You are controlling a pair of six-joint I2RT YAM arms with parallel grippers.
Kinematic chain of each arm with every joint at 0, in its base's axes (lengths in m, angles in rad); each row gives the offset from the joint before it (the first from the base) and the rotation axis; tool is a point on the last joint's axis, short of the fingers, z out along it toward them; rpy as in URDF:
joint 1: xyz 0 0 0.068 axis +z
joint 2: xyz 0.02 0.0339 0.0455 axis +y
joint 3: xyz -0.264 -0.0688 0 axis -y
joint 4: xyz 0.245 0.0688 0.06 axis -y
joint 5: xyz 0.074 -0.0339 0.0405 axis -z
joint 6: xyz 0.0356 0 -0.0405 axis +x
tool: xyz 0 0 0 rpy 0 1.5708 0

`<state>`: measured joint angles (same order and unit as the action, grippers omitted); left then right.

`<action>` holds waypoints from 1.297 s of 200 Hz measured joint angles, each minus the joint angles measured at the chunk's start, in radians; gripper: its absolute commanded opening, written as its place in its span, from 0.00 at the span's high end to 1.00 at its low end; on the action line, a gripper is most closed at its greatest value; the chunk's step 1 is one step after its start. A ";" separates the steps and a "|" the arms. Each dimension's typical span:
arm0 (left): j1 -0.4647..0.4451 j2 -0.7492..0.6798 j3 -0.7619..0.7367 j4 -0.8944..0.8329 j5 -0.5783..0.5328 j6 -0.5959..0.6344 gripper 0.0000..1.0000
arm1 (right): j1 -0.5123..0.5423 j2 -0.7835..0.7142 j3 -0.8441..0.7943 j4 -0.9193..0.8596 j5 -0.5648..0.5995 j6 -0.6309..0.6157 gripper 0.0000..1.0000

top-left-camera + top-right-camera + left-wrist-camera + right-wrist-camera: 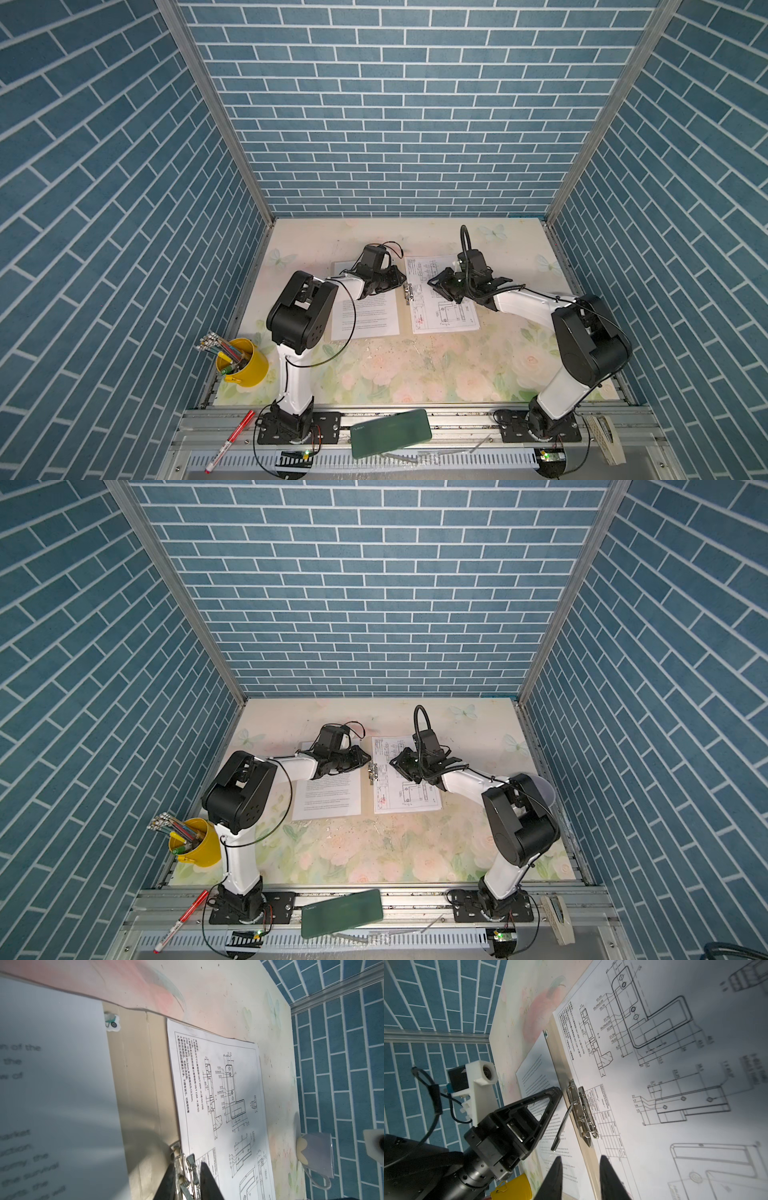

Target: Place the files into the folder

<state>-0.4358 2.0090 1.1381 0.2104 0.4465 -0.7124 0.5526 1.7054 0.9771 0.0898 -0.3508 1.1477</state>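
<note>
Matt cardbd folder w/ shiny metal clip

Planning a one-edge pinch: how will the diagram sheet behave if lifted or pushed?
The diagram sheet looks like one thin page lying flat, so it would probably droop when lifted. Pushed, it may slide over the smooth folder, or buckle against the metal clip.

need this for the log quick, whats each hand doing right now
left hand: part open near the folder's metal clip
right hand: open, holding nothing
</note>
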 measured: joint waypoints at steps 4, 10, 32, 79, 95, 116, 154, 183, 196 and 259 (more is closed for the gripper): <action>0.000 0.003 0.002 -0.003 0.000 0.000 0.78 | 0.003 0.006 0.003 0.002 -0.001 0.002 0.71; 0.000 0.007 0.003 -0.005 0.000 -0.002 0.79 | 0.008 0.015 0.010 0.002 -0.003 0.009 0.71; 0.001 0.016 0.006 -0.018 -0.001 -0.008 0.79 | 0.026 0.046 0.030 0.008 -0.008 0.031 0.71; 0.001 0.018 0.009 -0.026 -0.001 -0.012 0.80 | 0.066 0.094 0.048 0.048 -0.029 0.089 0.71; 0.002 0.022 0.009 -0.026 -0.001 -0.013 0.82 | 0.074 0.111 0.049 0.064 -0.037 0.109 0.71; 0.002 0.033 0.010 -0.020 -0.001 -0.014 0.82 | 0.082 0.130 0.062 0.071 -0.045 0.126 0.71; 0.002 0.039 0.017 -0.017 -0.005 -0.017 0.82 | 0.088 0.145 0.089 0.084 -0.053 0.139 0.71; 0.002 0.040 0.018 -0.014 -0.008 -0.018 0.82 | 0.091 0.152 0.096 0.091 -0.057 0.140 0.72; 0.002 0.040 0.018 -0.014 -0.010 -0.021 0.83 | 0.093 0.160 0.098 0.091 -0.058 0.145 0.72; -0.002 0.041 0.018 -0.011 -0.017 -0.038 0.84 | 0.109 0.180 0.112 0.091 -0.070 0.159 0.74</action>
<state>-0.4374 2.0499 1.1557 0.1997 0.4297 -0.7506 0.6621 1.8858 1.0889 0.1810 -0.4210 1.3064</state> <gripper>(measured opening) 0.158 0.265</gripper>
